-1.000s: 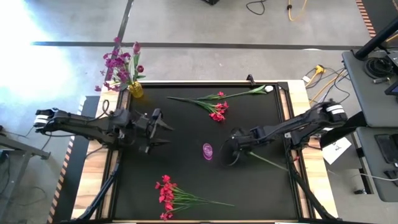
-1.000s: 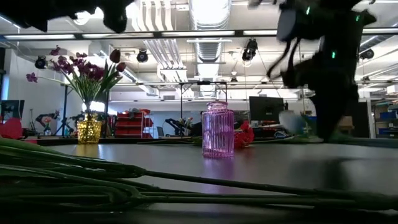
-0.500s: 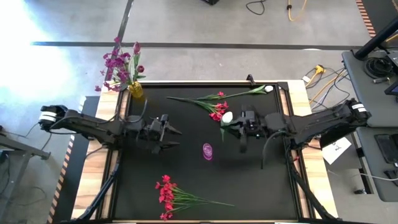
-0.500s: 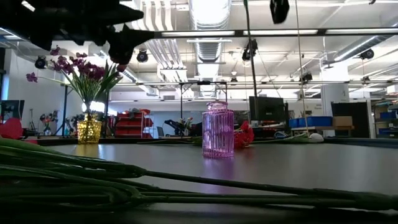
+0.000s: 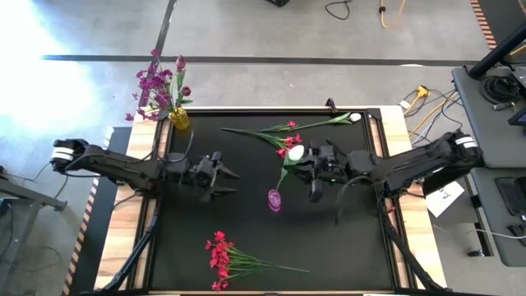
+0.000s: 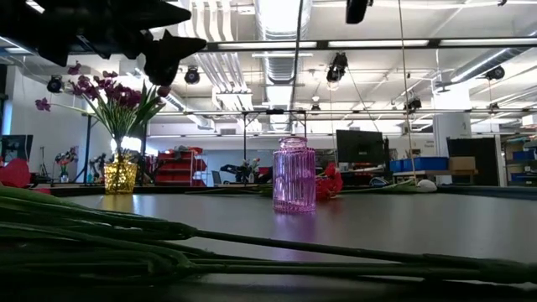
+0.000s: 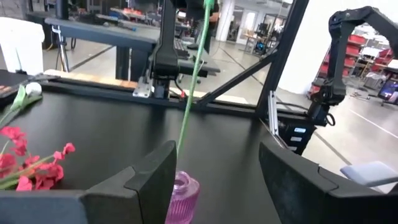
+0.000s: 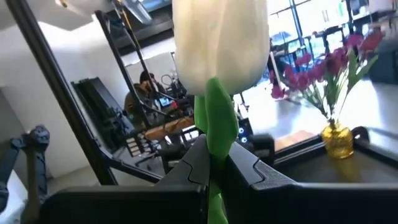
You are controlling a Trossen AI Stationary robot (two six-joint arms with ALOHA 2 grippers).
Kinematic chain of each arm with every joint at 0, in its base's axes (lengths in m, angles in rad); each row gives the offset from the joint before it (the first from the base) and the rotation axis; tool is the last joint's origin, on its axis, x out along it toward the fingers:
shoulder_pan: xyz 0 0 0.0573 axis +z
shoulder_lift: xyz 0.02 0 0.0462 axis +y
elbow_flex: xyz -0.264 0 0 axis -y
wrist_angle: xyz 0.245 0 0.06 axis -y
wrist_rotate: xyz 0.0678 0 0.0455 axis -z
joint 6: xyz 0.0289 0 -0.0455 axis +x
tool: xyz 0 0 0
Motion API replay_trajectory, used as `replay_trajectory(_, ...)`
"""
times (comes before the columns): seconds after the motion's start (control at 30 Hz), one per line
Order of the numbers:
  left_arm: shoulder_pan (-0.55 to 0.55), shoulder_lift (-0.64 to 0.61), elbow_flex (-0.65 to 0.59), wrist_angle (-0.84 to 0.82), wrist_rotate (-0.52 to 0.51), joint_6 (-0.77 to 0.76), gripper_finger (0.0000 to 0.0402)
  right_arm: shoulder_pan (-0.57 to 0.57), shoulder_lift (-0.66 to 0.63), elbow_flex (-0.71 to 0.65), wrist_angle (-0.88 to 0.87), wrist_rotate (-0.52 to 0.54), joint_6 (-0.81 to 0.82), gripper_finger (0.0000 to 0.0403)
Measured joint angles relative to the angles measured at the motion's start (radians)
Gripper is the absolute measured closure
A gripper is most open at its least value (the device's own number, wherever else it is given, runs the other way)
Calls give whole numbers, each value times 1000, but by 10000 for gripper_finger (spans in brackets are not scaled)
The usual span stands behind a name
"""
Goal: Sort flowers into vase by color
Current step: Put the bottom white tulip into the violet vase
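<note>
Risk entry: right pincer (image 5: 315,164) clamped on white tulip (image 5: 296,153), its stem tip at pink vase (image 5: 274,200) mid-counter; slip or skew could tip the vase; left pincer (image 5: 220,176) apart, hovering nearby

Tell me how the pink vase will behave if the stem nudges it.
The pink vase is short and straight with a base as wide as its body, so it is probably fairly stable. It looks like thin glass, likely light and fragile. The white tulip stem, held by the right gripper, looks thin and should bend first.
</note>
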Motion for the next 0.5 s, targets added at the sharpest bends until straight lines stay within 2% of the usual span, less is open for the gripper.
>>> replay_trajectory(0.17, 0, -34, 1, -44, 0, 1, 187, 0, 66, 1, 57, 0, 25, 390)
replay_trajectory(0.5, 0, -123, 1, -150, 0, 7, 187, 0, 44, 3, 46, -1, 38, 390)
